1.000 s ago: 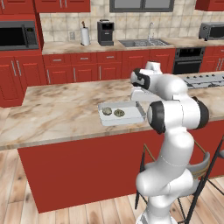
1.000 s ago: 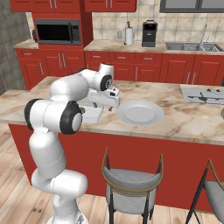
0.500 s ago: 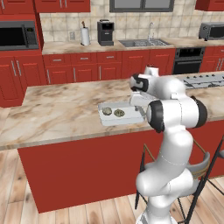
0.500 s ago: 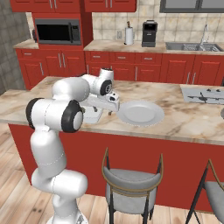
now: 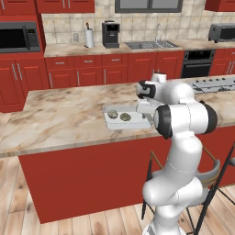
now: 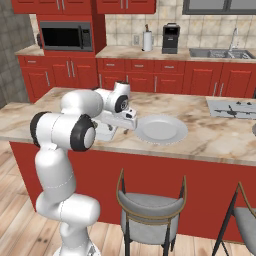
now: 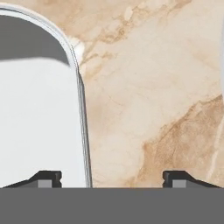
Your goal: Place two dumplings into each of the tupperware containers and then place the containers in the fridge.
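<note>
One tupperware container (image 5: 120,118) lies on the marble island counter (image 5: 69,119) with two dumplings (image 5: 112,114) (image 5: 125,117) side by side in it. My gripper (image 5: 146,110) points down at the container's right end, low over the counter. In the hand view the container's rounded corner and raised rim (image 7: 82,118) run between my fingertips (image 7: 48,177), close to the left one; the right one stands over bare marble. The gripper (image 7: 113,178) is open and holds nothing. From the right base view, the container (image 6: 103,134) is mostly behind my arm. The fridge is out of view.
A round grey plate (image 6: 161,129) sits on the counter just right of my hand (image 6: 121,120). A stovetop (image 6: 232,107) lies at the island's far right. Bar stools (image 6: 150,212) stand before the island. Red cupboards, a microwave and a sink line the back wall.
My hand has come down toward the counter at the container's right end. The container and the dumplings have moved slightly.
</note>
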You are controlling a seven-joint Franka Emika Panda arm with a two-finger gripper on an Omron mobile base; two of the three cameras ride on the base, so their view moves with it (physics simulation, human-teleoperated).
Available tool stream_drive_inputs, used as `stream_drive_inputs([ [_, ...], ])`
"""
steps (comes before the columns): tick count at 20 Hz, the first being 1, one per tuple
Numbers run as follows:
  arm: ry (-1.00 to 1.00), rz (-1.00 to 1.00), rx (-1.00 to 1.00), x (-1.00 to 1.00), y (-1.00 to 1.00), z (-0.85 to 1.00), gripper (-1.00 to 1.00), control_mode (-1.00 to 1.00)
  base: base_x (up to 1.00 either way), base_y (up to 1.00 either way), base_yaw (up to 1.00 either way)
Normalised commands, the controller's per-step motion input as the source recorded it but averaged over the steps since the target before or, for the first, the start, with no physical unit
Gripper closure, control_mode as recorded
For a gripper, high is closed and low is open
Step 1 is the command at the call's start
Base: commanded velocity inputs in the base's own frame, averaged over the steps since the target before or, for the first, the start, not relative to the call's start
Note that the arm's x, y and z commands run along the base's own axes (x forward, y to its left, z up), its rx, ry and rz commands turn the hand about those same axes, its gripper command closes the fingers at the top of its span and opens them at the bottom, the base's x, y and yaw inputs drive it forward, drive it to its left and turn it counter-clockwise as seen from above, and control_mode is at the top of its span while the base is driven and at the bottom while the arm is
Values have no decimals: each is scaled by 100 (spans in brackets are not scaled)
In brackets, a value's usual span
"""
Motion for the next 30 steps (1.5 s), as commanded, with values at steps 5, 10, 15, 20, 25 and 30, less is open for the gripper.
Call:
stream_drive_inputs([
  [5, 0, 0, 0, 0, 0, 0, 100, -100, 0, 0, 0],
  [10, 0, 0, 0, 0, 0, 0, 100, -100, 0, 0, 0],
  [15, 0, 0, 0, -8, 0, 14, 100, -100, 0, 0, 0],
  [20, 7, -3, 0, -21, 2, 75, 100, -100, 0, 0, 0],
  [25, 14, -6, 0, -41, 0, 72, 100, -100, 0, 0, 0],
  [30, 5, -15, 0, -55, 3, 55, 100, -100, 0, 0, 0],
])
